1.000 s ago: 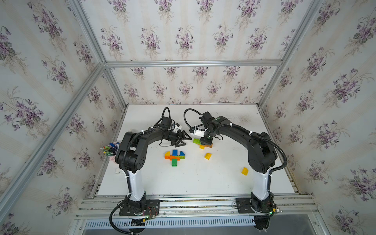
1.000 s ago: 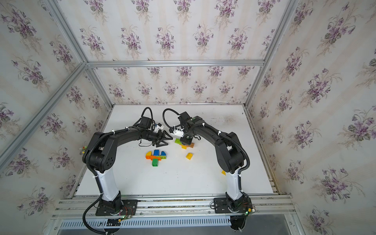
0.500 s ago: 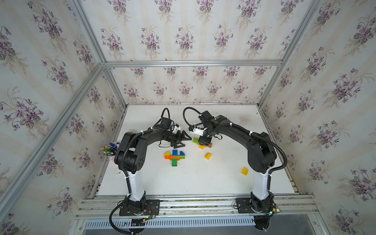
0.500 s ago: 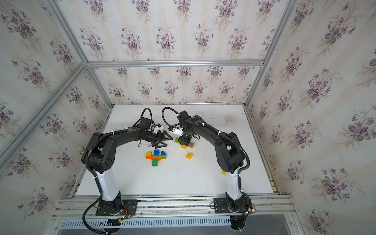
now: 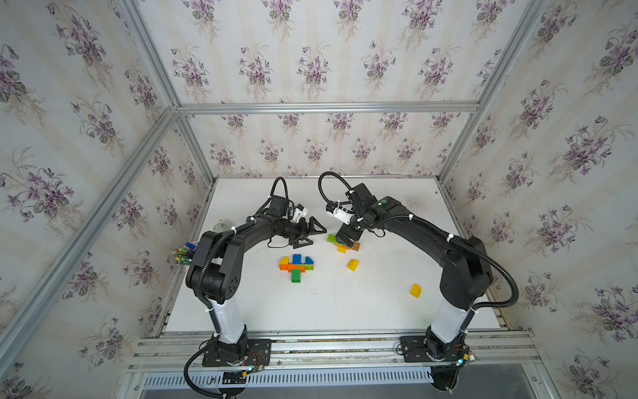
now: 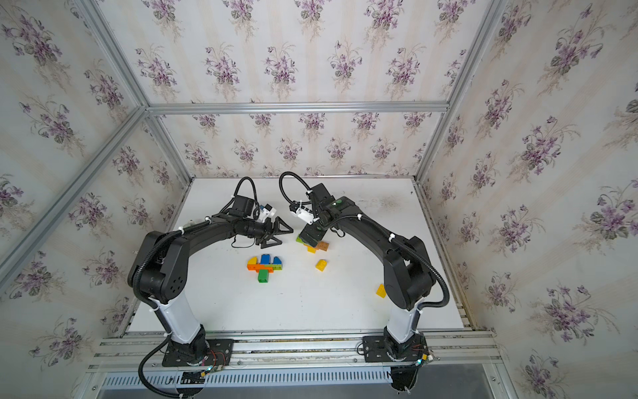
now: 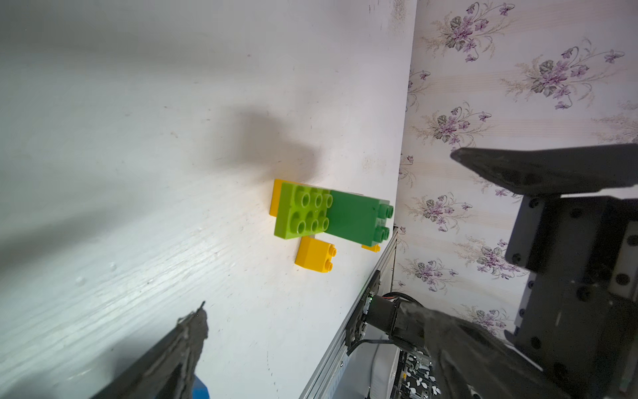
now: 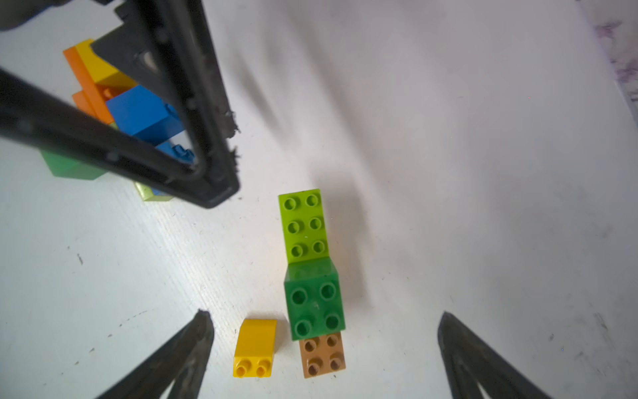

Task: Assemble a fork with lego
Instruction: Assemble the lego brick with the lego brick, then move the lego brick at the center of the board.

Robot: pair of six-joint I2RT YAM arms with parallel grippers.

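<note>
On white table (image 5: 331, 307), L to R. Far L edge: bundle of marker pens (image 5: 183, 255) by the wall, beside L arm's shoulder.

L gripper (image 5: 312, 235) low over table, pointing R toward the other arm; jaws spread wide, nothing btwn them. L wrist view agrees: both fingers (image 7: 179, 349) far apart, bare table btwn.

Centre, nearer the rail than both grippers: built cluster (image 5: 296, 266), flat on table. Orange bricks as crossbar, yellow, blue and blue rounded pieces in a row on far side, dk green brick sticking out on near side. Also seen past L gripper's finger in R wrist view (image 8: 138, 114).

R of L gripper: short stack (image 8: 312, 276) lying on table: lime brick, dk green brick (image 8: 314, 298) on top of its end, brown brick (image 8: 322, 355) beyond the dk green one. Looks joined in a line; a yellow piece shows under lime end in L wrist view (image 7: 276, 197). Small yellow rounded brick (image 8: 255, 347) just beside stack, not touching as far as I can tell.

R gripper (image 5: 348, 238) directly over stack, pointing down; jaws wide, fingers (image 8: 186, 352) either side of stack w/ clear gaps, gripping nothing.

Further R: loose yellow brick (image 5: 352, 265) near stack, another yellow brick (image 5: 415, 290) well apart, close to R arm's elbow.
</note>
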